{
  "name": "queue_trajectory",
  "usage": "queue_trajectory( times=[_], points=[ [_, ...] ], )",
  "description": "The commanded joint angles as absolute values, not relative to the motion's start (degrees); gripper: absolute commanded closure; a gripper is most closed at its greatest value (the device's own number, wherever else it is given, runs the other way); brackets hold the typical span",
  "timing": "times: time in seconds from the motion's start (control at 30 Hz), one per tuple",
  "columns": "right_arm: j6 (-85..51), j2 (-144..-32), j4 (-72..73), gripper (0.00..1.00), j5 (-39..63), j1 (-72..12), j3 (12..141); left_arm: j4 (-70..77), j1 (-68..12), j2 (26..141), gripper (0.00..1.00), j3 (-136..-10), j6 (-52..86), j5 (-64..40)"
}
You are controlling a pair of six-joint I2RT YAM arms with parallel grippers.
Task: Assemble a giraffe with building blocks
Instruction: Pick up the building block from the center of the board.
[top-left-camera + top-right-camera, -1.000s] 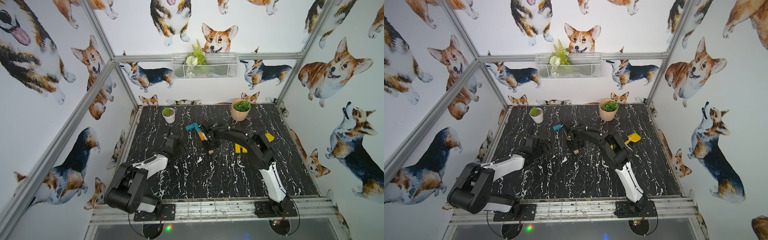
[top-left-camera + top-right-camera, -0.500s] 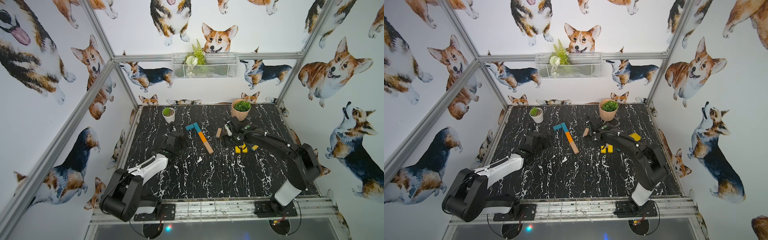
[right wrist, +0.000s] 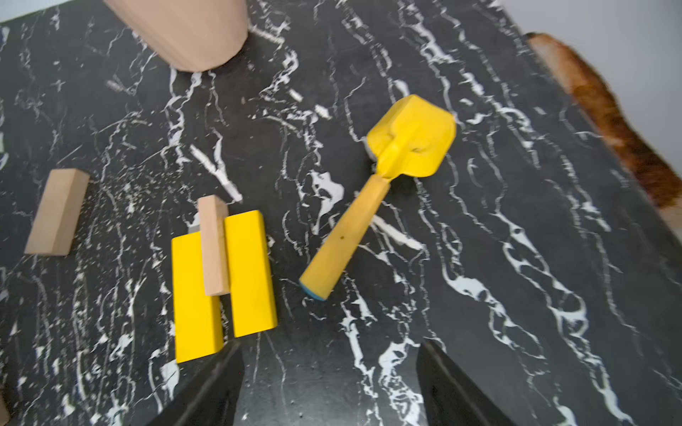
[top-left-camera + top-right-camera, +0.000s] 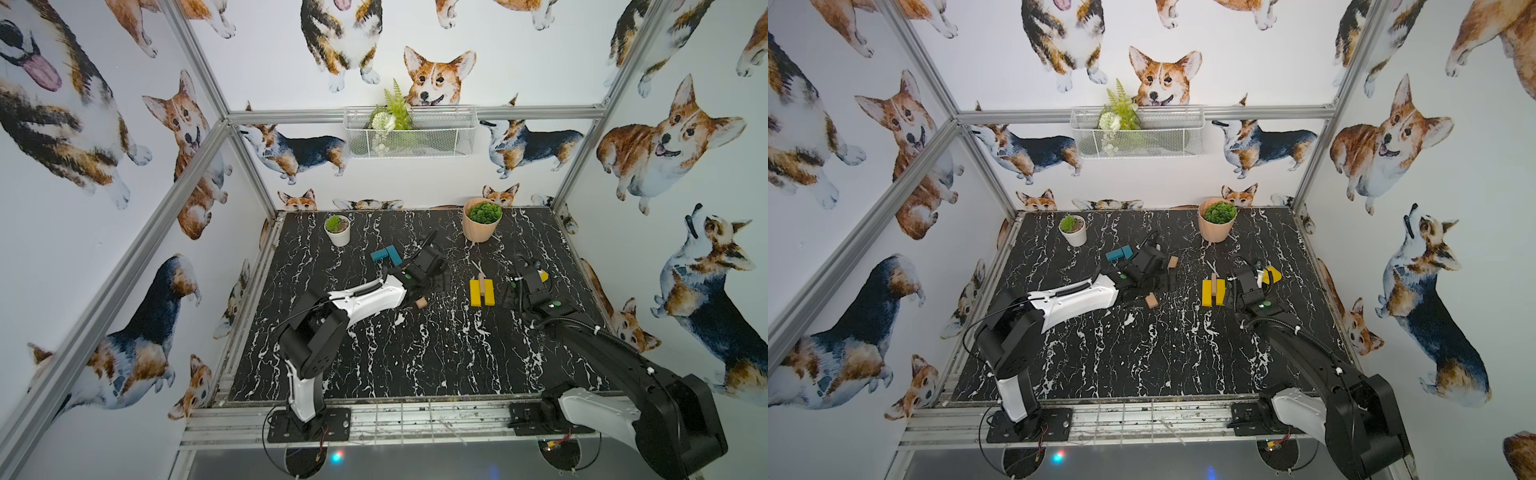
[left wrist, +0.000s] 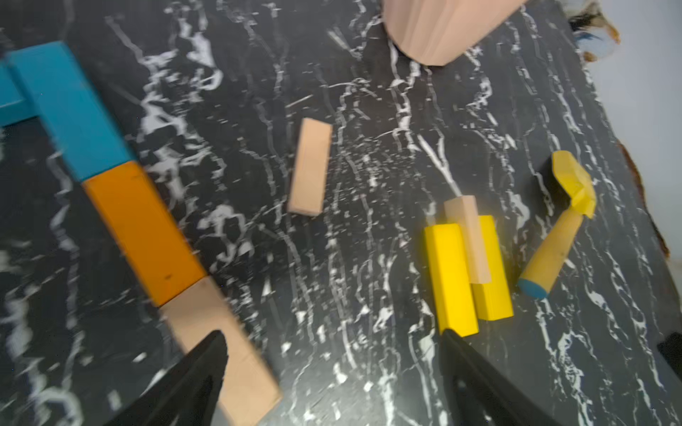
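Two teal planks [image 5: 70, 110], an orange plank [image 5: 144, 228] and a tan plank [image 5: 221, 343] lie end to end as the giraffe's head and neck [image 4: 384, 254]. My left gripper [image 5: 332, 339] hangs open over the tan end of that row, holding nothing. Two yellow planks [image 3: 251, 273] lie side by side with a tan plank [image 3: 214, 247] resting on them; both top views show them [image 4: 482, 292]. Just right of them my right gripper [image 3: 330, 354] is open and empty, low over the table. One loose tan plank [image 4: 1172, 262] lies between the neck and the yellow pair.
A yellow toy shovel [image 3: 369, 206] lies right of the yellow planks, partly behind the right wrist in both top views [image 4: 1271, 274]. A peach pot [image 4: 481, 222] and a small white pot [image 4: 337, 230] stand at the back. The table's right edge [image 3: 609, 121] is close.
The right arm pulled back from the neck row to beside the yellow planks, and its jaws opened wider. The left arm swung from the left side to over the neck row.
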State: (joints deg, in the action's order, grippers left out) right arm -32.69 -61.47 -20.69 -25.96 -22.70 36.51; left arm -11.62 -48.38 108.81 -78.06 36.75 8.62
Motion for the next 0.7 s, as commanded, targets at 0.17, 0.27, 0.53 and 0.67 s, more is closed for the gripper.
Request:
queue_trajectory(
  times=[0.17, 0.27, 0.53, 0.67],
  points=[
    [-35.2, -52.5, -13.8, 0.18, -31.4, -22.3, 28.8, -24.8, -52.8, 122.4, 0.11, -96.0, 31.9, 6.3],
    [-35.4, -52.8, -12.7, 0.16, -31.6, -22.2, 28.0, -26.8, -54.1, 125.0, 0.13, -99.5, 31.7, 6.5],
    [-36.3, -54.0, -12.2, 0.14, -31.4, -22.0, 27.6, -32.2, -57.4, 129.4, 0.13, -104.5, 29.8, 8.4],
    [-36.2, -53.1, -11.1, 0.14, -30.5, -21.9, 26.8, -35.1, -57.7, 131.8, 0.14, -107.7, 29.9, 6.7]
  ],
)
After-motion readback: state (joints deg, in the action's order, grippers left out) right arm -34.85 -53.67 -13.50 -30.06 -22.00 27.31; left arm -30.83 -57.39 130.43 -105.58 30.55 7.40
